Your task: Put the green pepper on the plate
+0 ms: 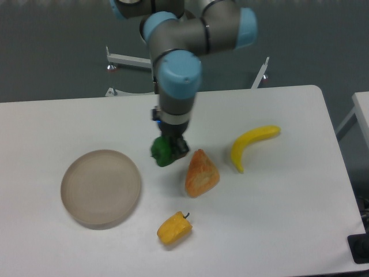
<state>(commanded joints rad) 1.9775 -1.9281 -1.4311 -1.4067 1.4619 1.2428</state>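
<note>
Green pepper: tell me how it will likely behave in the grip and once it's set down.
The green pepper looks glossy and lobed, so it may slip or twist in the hand set over it. It looks rigid and probably light for its size. Being rounded, it could rock or roll slightly when set on the flat plate.

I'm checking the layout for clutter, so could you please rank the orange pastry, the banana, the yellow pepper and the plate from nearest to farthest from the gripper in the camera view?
Measured from the gripper:
1. Orange pastry, just lower right in the image.
2. Plate at lower left and yellow pepper straight below: too close to call.
3. Banana, far right.
</note>
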